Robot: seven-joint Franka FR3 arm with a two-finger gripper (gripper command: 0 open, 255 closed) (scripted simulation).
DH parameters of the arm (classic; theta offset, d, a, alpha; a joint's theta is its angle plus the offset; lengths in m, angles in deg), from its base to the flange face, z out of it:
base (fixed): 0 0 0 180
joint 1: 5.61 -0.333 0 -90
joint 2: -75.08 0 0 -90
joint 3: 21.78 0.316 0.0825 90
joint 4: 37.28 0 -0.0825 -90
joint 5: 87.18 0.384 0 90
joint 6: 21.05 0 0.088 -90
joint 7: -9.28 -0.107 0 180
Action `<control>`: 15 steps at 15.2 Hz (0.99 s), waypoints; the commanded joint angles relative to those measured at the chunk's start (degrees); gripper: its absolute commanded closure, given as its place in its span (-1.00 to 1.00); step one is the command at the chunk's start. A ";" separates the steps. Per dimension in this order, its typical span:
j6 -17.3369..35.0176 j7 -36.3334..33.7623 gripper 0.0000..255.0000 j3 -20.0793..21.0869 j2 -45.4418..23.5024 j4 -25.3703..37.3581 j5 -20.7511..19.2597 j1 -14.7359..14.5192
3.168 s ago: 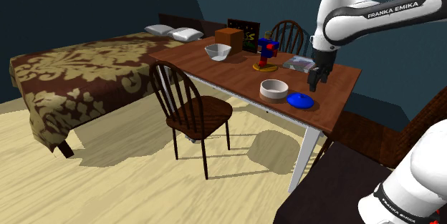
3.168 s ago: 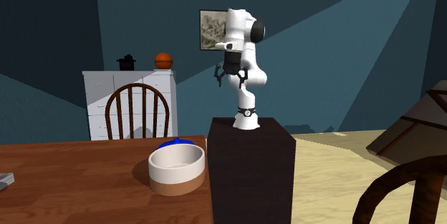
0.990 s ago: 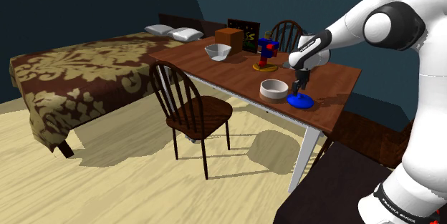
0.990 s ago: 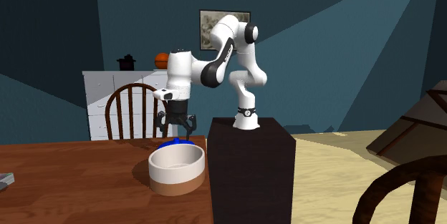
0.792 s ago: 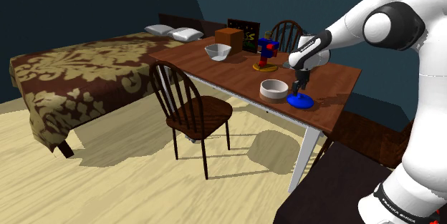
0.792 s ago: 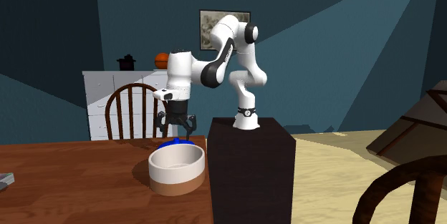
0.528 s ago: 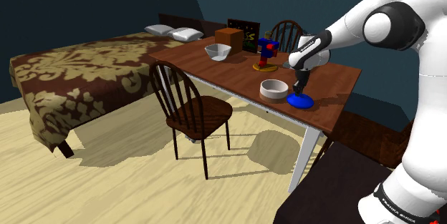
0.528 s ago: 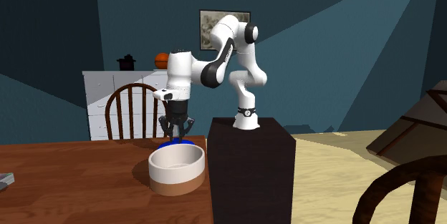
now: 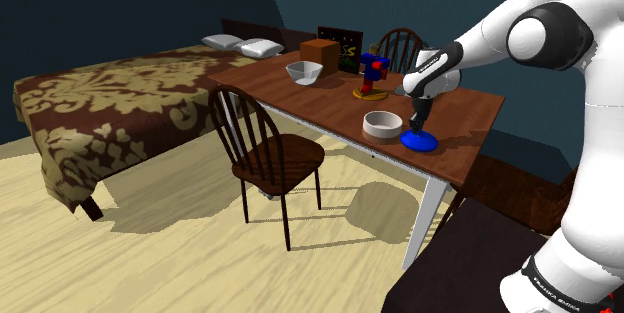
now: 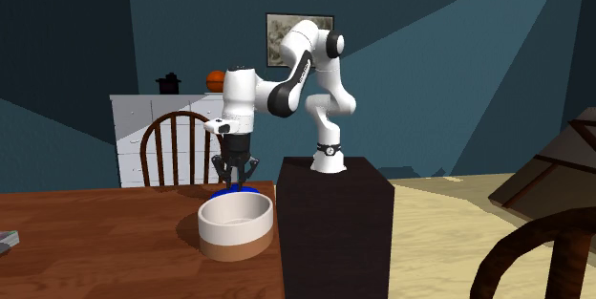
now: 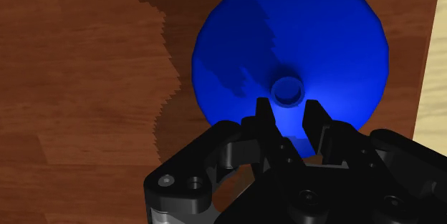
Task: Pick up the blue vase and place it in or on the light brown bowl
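Wrist view: gripper pinching the small neck of the blue vase, item just beside the bowl on the table; arm lettered FRANKA EMIKA.

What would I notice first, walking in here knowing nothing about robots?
Most striking is the big white arm bending over the end of a wooden table nearest its stand, its black gripper shut on the small neck of a flat blue vase. Right beside the vase, toward the shoulder view's left, sits a pale bowl with a brownish base. Farther left stands a bed with a brown patterned cover.
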 commanded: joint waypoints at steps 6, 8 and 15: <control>-3.68 -0.26 1.00 -0.50 2.87 0.85 -0.85 -0.42; -4.94 -0.34 1.00 -0.64 3.76 1.25 -1.12 -0.54; -9.47 -0.54 1.00 -1.04 6.60 3.03 -1.97 -0.90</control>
